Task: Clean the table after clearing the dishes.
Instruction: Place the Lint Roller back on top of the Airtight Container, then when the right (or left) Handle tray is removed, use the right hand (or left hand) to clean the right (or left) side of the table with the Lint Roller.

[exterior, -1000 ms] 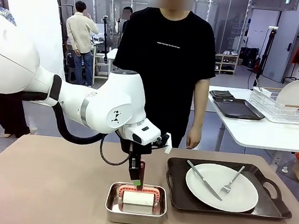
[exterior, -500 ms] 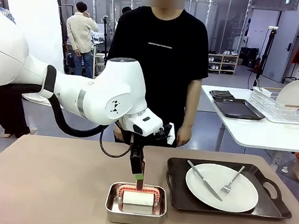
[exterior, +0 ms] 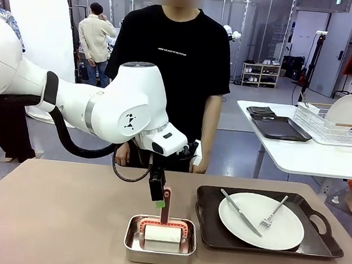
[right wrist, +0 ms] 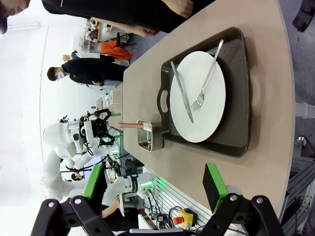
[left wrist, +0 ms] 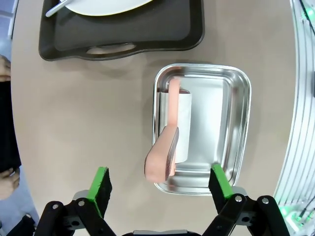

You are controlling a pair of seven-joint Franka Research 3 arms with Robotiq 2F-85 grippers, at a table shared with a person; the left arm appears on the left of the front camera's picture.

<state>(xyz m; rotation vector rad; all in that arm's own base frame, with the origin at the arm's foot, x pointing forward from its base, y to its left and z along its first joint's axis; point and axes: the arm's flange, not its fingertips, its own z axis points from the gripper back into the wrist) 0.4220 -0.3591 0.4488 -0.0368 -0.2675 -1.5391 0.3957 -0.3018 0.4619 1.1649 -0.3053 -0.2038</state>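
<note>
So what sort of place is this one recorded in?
Probably a robotics lab staged for dining: a white robot arm over the table, a dish rack on a white side table, glass partitions behind.

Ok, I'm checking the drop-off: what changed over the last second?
The left end effector opened, let go of the cleaning pad's pink handle and rose slightly off it. The person stepped toward the robot's left. The cleaning pad stayed in the steel pan; the plate with its cutlery and the tray did not move.
</note>
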